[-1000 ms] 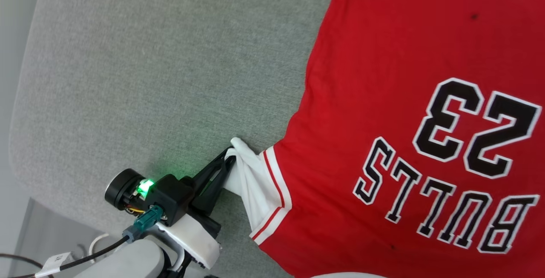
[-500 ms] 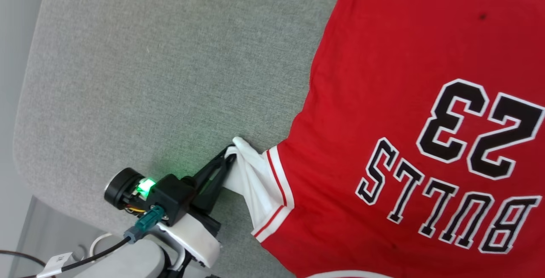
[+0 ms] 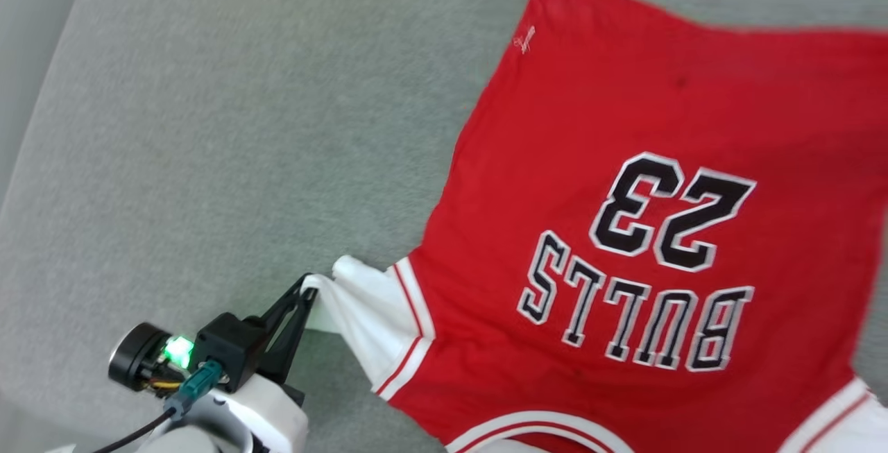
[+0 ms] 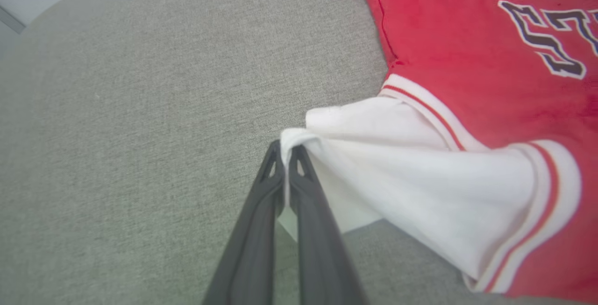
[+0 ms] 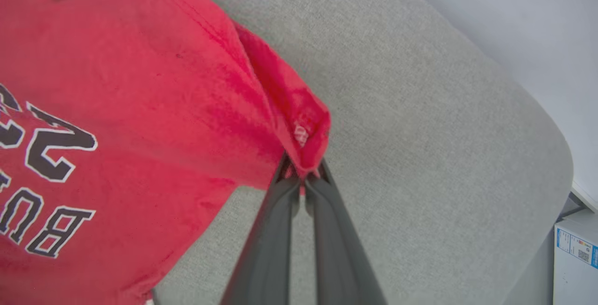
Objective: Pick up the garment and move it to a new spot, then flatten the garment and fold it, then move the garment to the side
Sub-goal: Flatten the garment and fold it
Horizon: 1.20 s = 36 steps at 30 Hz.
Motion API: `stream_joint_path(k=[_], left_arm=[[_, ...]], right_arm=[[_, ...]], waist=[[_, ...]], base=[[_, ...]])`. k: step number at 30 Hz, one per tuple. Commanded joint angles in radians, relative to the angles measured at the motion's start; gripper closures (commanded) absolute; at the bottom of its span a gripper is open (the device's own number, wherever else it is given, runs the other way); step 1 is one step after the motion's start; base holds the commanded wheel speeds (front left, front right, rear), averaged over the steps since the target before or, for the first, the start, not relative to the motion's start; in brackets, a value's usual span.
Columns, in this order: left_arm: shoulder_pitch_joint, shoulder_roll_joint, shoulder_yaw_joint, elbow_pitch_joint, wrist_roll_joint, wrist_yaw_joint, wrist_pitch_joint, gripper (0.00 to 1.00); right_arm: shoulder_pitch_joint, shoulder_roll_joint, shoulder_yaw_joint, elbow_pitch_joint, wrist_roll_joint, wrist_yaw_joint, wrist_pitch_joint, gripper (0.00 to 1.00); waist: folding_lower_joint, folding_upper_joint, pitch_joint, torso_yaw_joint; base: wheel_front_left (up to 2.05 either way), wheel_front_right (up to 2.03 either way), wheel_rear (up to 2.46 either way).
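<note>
Garment [image 3: 624,106] lies front-up, mostly spread on grey upholstered surface [image 3: 208,127], lettering upside down to the head camera; left gripper [image 4: 286,152] pressed together on the tip of the white sleeve [image 4: 397,155], cloth drawn taut; right gripper [image 5: 303,174] pinches a bunched red edge; opposed grips probably meant to lift or stretch it flat

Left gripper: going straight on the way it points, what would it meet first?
The white sleeve of the garment, which the left gripper is shut on; past that bunched edge, probably the grey cushion, though depth is unclear.
</note>
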State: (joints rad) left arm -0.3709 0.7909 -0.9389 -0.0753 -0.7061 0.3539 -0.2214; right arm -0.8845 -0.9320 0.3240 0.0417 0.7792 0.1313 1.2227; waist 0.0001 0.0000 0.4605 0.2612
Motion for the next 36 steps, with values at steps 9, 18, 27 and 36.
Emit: stream_joint_path(k=[9,18,27,36], left_arm=[[0.09,0.058,0.015,-0.028,-0.043,0.048,0.006,1.0],[0.136,0.096,0.028,-0.042,-0.066,0.062,-0.003,1.0],[0.124,0.097,0.028,-0.039,-0.07,0.054,0.001,1.0],[0.134,0.082,0.023,-0.023,-0.078,0.047,-0.006,1.0]], right_arm=[[0.371,-0.162,-0.005,-0.109,0.131,-0.001,-0.112,1.0],[0.891,-0.165,-0.067,-0.077,0.225,-0.001,-0.343,1.0],[1.225,-0.083,-0.083,-0.052,0.234,-0.001,-0.494,1.0],[1.202,-0.039,-0.214,-0.081,0.201,-0.001,-0.601,0.0]], waist=[[-0.0001,0.0,-0.143,-0.158],[-0.0001,0.0,-0.163,-0.23],[-0.0001,0.0,-0.151,-0.245],[-0.0001,0.0,-0.172,-0.245]], base=[[0.0,0.0,0.0],[0.0,0.0,0.0],[0.0,0.0,0.0],[0.0,0.0,0.0]])
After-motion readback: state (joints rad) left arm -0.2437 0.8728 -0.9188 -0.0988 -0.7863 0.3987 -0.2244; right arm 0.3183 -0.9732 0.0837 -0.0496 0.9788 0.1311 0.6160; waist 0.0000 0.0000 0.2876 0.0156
